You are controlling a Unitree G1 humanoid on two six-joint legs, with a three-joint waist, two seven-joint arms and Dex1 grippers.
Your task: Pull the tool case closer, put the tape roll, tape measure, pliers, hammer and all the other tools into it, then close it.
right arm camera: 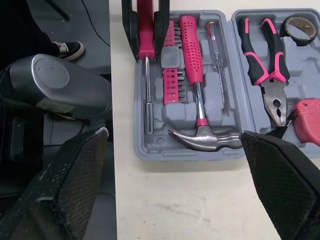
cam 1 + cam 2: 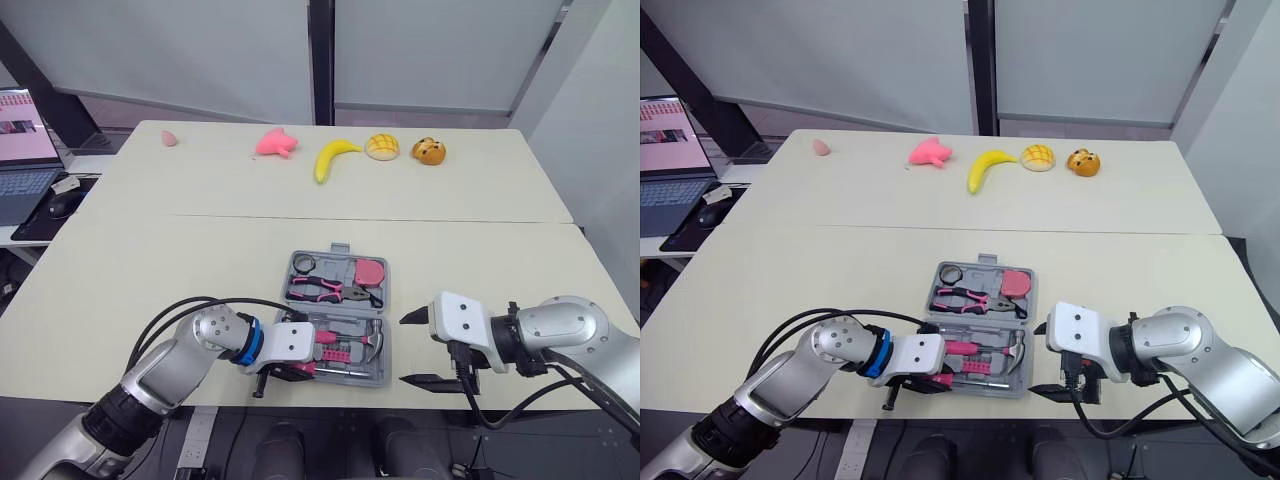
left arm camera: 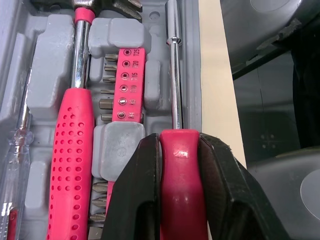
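Left gripper (image 3: 179,142) pinched on screwdriver (image 3: 181,192), bit labels (image 3: 129,82) legible in wrist view; right gripper (image 2: 402,350) spread beside tool case (image 2: 334,250)

a: item one, left arm (image 2: 165,378)?
b: silver jointed shell, black collar lower down, blue ring (image 2: 250,342) at the wrist, black cables (image 2: 190,304) looped outside.
a: left gripper (image 3: 179,147)?
b: white block housing, two smooth black fingers (image 3: 140,190).
a: right arm (image 2: 565,328)?
b: rounded silver shell, black wrist band, black right cables (image 2: 505,412) slung beneath.
a: right gripper (image 2: 412,349)?
b: white box housing with small dark dots, two tapered black fingers, pads (image 1: 70,175) grid-textured, lightly scuffed.
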